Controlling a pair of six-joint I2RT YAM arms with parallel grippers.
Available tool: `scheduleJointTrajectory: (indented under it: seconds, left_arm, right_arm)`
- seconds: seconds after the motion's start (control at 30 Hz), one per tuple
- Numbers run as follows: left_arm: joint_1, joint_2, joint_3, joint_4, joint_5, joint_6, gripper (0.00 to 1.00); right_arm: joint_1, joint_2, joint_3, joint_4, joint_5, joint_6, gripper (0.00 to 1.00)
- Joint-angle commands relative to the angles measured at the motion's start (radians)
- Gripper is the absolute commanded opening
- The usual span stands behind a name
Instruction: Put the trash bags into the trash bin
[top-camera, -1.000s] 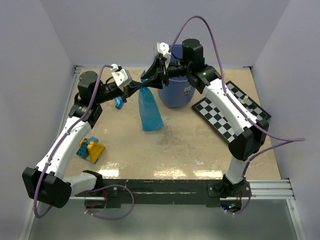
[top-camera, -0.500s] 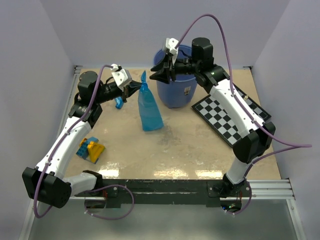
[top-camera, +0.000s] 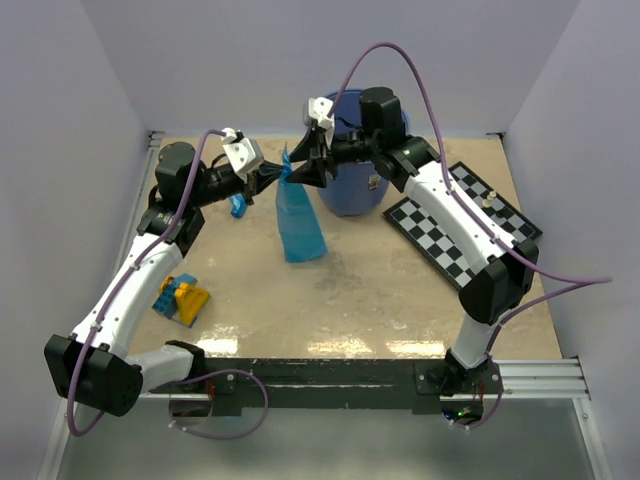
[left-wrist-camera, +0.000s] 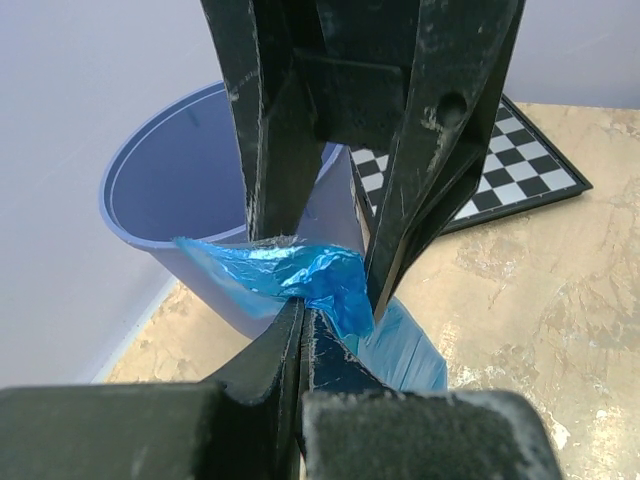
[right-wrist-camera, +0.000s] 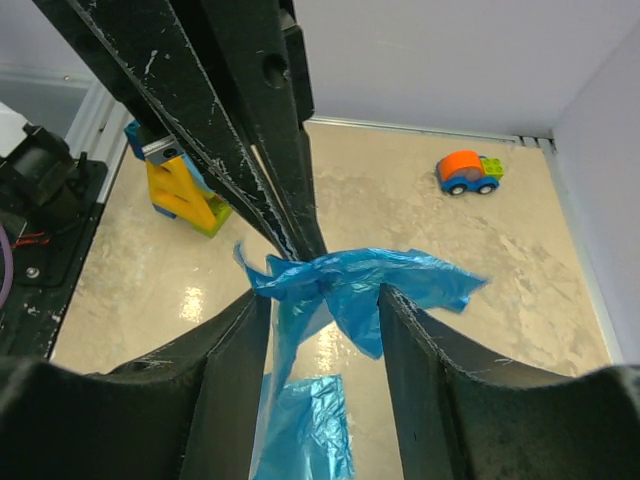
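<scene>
One bright-blue trash bag (top-camera: 300, 225) hangs over the table, its lower end lying on it. My left gripper (top-camera: 277, 177) is shut on its twisted top (left-wrist-camera: 320, 280). My right gripper (top-camera: 295, 170) reaches in from the opposite side. It stands open, with its fingers (right-wrist-camera: 425, 350) on either side of the same bunched top (right-wrist-camera: 340, 285), about touching the film. The trash bin (top-camera: 350, 195), a round blue bucket, stands upright just behind the right gripper. Its open mouth (left-wrist-camera: 190, 175) shows in the left wrist view.
A black-and-white chessboard (top-camera: 465, 225) lies right of the bin. Yellow and blue toy blocks (top-camera: 182, 298) sit at the left, by the left arm. A small toy car (right-wrist-camera: 468, 172) rests near the back-left wall. Grey walls enclose the table on three sides.
The right gripper pulled back over the bin, then returned to the bag's top with its jaws wider apart. The left gripper and the bag have stayed where they were.
</scene>
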Motion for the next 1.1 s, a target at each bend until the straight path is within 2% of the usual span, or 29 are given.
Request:
scheduleJointTrajectory:
  seconds: [0.0, 0.13, 0.33, 0.73, 1.07]
  left_arm:
    - [0.000, -0.022, 0.032, 0.018, 0.020, -0.015, 0.00]
    - [0.000, -0.022, 0.032, 0.018, 0.030, -0.011, 0.00]
    - [0.002, -0.029, 0.029, -0.004, 0.003, 0.020, 0.00]
    - [0.000, -0.022, 0.040, -0.036, 0.073, 0.022, 0.00]
    - [0.000, -0.002, 0.052, -0.031, 0.041, 0.002, 0.00]
  right_arm:
    - [0.009, 0.004, 0.029, 0.006, -0.020, -0.011, 0.48]
    - [0.009, 0.011, 0.037, 0.026, -0.017, 0.012, 0.40]
    - [0.002, 0.002, 0.066, -0.031, -0.032, -0.032, 0.47]
    - [-0.013, -0.001, 0.029, 0.015, -0.057, 0.007, 0.40]
    - [0.010, 0.019, 0.052, 0.024, -0.124, 0.040, 0.42]
